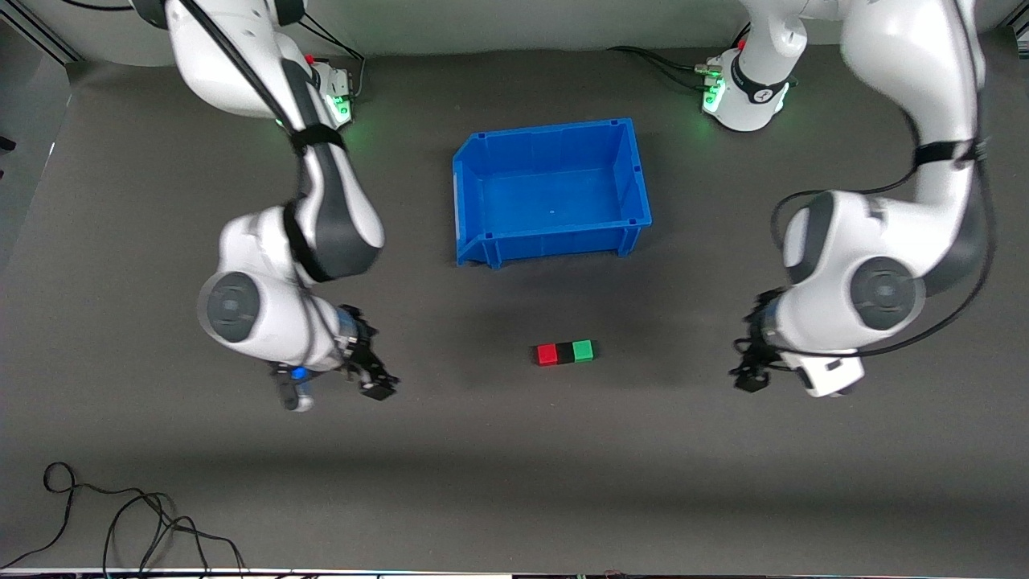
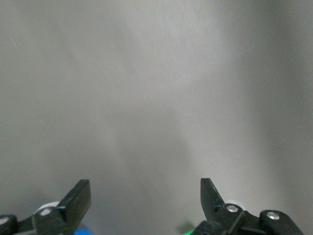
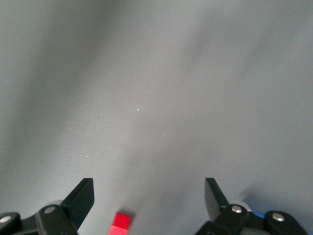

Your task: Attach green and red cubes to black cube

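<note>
The red cube (image 1: 547,354), the black cube (image 1: 565,352) and the green cube (image 1: 584,350) lie in one row on the table, touching, with the black one in the middle. The row sits nearer to the front camera than the blue bin. My right gripper (image 1: 376,384) is open and empty, off toward the right arm's end of the table. Its wrist view (image 3: 145,196) shows the red cube (image 3: 121,223) between its spread fingers, farther off. My left gripper (image 1: 749,376) is open and empty, off toward the left arm's end. Its wrist view (image 2: 145,196) shows mostly bare table, with a bit of the green cube at the bottom edge.
An empty blue bin (image 1: 635,219) stands at the table's middle, between the cube row and the robots' bases. A loose black cable (image 1: 120,523) lies at the table's front edge, toward the right arm's end.
</note>
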`<state>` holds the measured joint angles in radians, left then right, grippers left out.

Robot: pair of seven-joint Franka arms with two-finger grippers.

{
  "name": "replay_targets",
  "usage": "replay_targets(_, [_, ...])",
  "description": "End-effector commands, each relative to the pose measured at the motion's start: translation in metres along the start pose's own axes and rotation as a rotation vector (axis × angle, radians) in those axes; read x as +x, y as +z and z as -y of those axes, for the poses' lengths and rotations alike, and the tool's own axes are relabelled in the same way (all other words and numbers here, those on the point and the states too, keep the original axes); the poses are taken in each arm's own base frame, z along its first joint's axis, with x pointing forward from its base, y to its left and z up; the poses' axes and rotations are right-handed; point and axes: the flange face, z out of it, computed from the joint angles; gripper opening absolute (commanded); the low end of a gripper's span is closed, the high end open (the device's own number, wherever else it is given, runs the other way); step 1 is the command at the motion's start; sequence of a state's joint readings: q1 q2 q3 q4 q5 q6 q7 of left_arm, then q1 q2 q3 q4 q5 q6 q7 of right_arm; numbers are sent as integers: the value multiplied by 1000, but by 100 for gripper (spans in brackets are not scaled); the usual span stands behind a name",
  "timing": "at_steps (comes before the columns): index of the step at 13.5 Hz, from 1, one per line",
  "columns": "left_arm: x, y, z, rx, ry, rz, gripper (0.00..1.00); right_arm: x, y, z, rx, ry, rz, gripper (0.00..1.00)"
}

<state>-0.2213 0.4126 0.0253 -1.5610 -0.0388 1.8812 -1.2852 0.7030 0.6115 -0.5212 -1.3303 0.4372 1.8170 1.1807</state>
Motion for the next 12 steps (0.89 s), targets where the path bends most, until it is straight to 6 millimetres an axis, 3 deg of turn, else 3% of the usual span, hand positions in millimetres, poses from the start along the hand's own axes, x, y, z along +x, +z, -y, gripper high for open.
replay_targets(1, [31,-45,40,11,164,-17,100,22,-45,-41,-18,-157,-8,100])
replay_targets(3, [52,-63,61,33,268,2,100,41,-74,-65,-4,-257,-24,100])
replay_targets(6, [81,-97,97,32,423,17,100,52,-112,-95,-33,-374,-67,100])
replay_targets(9, [94,-125,125,42,630,9,100,73,-152,-137,-16,-500,-88,100])
replay_targets(12, [84,-150,145,5,863,-32,100,106,-182,-176,6,-637,-104,100])
